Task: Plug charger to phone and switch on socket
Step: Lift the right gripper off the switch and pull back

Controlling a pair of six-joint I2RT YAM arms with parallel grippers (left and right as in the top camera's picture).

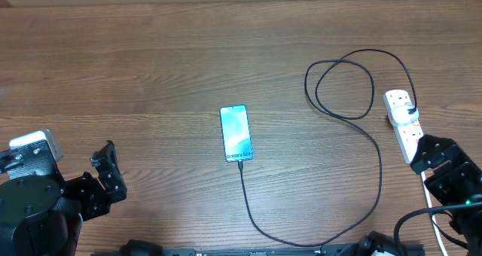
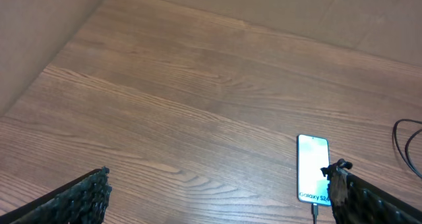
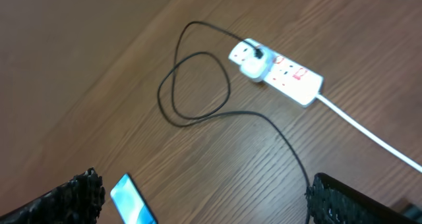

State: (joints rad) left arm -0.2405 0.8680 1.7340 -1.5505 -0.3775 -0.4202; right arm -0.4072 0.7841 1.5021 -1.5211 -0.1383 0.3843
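Roughly at the middle of the wooden table (image 1: 151, 75) lies the phone (image 1: 235, 132), flat and face up, its screen lit pale blue with dark lettering along the near end. The charger (image 1: 243, 184), a thin black cable, meets that near end of the phone. It runs toward the table's front edge, bends away to the phone's right, climbs back, makes two loose loops and ends at a white adapter (image 3: 252, 68). The adapter sits in the second outlet from the far end of the socket (image 1: 410, 139), a white strip lying well off to the phone's right. Small red marks show on the socket's top, and its thick white cord leads off toward the front edge. The left gripper (image 2: 217, 171) hovers high, well to the phone's left and nearer the front edge, its fingers spread wide and holding nothing. The right gripper (image 3: 204, 178) hangs far to the phone's right, just beside the socket's near end, jaws likewise parted and empty.
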